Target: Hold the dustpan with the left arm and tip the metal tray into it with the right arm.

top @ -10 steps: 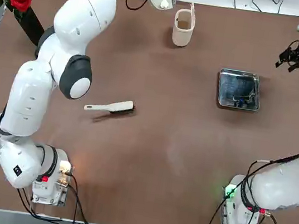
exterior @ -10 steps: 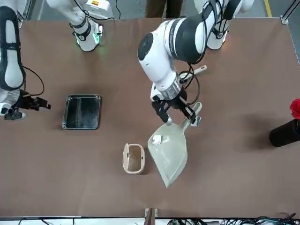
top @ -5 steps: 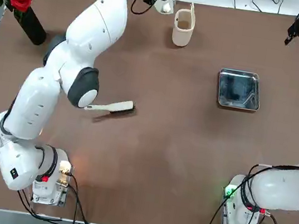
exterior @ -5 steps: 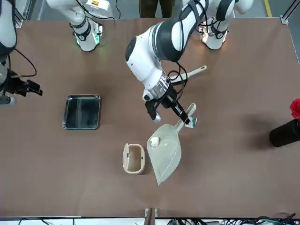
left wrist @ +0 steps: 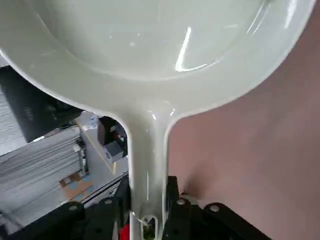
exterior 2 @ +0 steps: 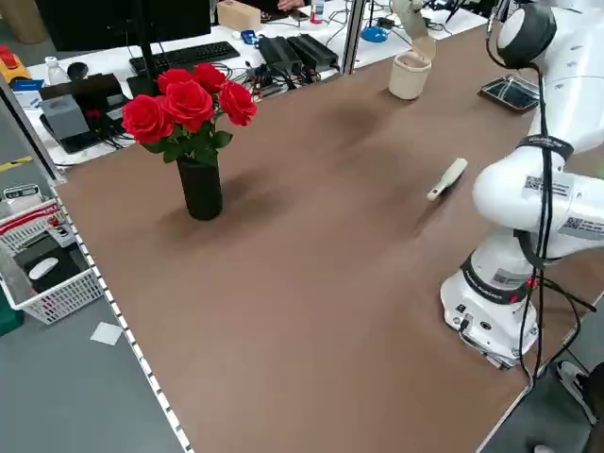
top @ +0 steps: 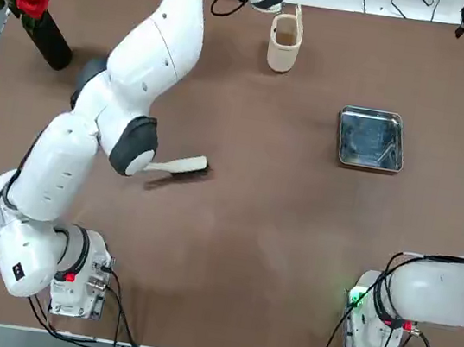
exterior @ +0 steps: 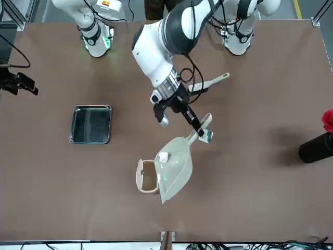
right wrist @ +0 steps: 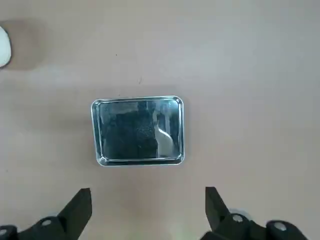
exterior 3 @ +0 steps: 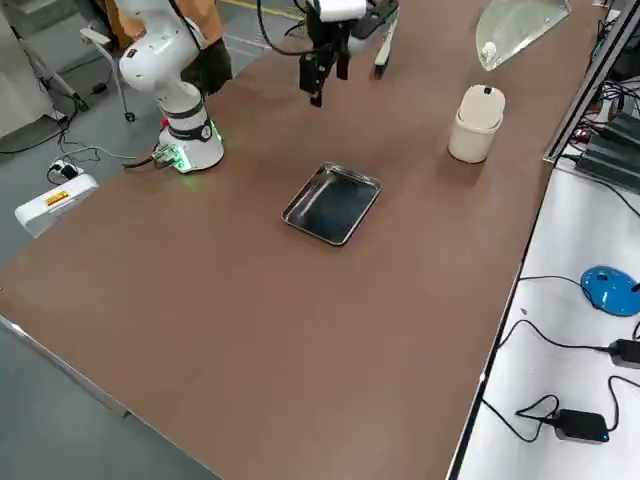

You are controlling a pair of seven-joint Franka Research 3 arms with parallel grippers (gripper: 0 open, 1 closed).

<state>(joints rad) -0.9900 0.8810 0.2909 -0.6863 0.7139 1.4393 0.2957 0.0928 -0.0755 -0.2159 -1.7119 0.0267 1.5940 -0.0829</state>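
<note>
Left hand point(left wrist: 148, 200) clamped on the dustpan point(left wrist: 145, 85) handle, pan raised over the worktop point(top: 250, 229); right hand point(right wrist: 148, 200) wide open, holding nothing. Metal tray point(right wrist: 138, 131) lies flat on the worktop, apart from both hands. Versus earlier, dustpan has shifted toward the tray's side, now overlapping the cup point(exterior: 147, 176) in front view.

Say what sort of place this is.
Likely a robotics lab: two robot arms bolted to a brown table, loose cabling, and a side desk with a keyboard and monitor.
</note>
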